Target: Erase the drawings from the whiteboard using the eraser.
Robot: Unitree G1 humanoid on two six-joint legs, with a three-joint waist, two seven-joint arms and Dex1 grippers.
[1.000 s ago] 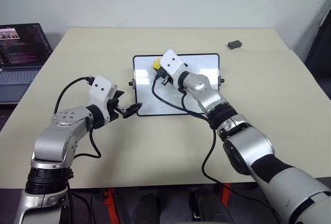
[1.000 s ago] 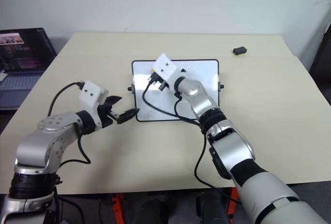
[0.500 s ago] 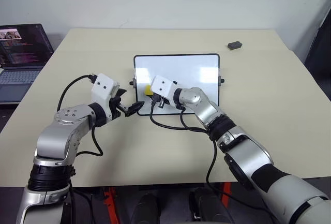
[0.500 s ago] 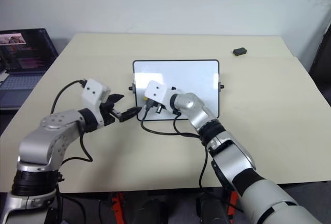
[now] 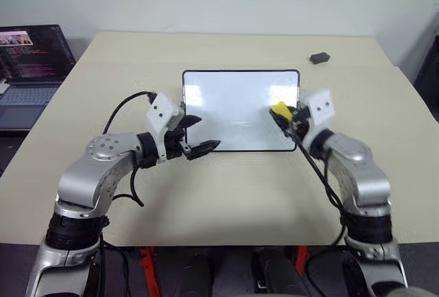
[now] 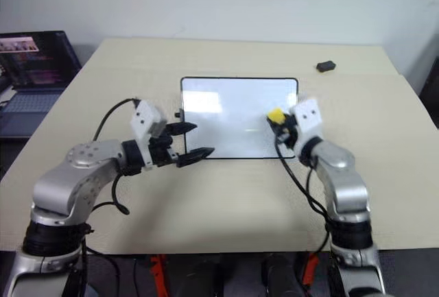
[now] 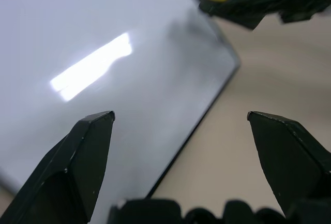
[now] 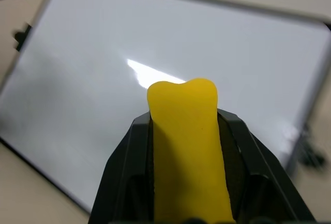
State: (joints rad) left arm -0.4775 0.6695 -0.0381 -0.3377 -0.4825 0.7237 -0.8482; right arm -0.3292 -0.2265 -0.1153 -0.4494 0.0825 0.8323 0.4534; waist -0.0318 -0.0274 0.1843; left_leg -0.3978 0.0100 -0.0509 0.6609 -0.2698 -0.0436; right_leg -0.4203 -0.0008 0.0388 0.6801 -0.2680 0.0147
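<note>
The right hand (image 5: pixel 287 118) is clamped on the eraser (image 5: pixel 278 110), its black fingers (image 8: pixel 124 167) pressing both long sides so the yellow block sticks out past their tips. It hangs over the right edge of the whiteboard (image 5: pixel 233 105), about midway along it, pointing in toward the middle of the board. Whether the eraser touches the surface I cannot tell from here.

The left hand (image 5: pixel 197 134) is spread wide and holds nothing. Its two fingers (image 7: pixel 77 157) point right, one over the board's lower left corner and the other just past the near frame.

The board lies flat in the middle of the desk (image 5: pixel 206 194), long side toward the robot, with a thin black frame. Its white face is glossy, with a bright streak of reflected light on it, and I can make out no marks on it in any view.

Far off at the back right of the desk sits a small dark lump (image 5: pixel 319 57). A laptop (image 5: pixel 31 60) stands open beyond the desk's left edge, screen lit.
</note>
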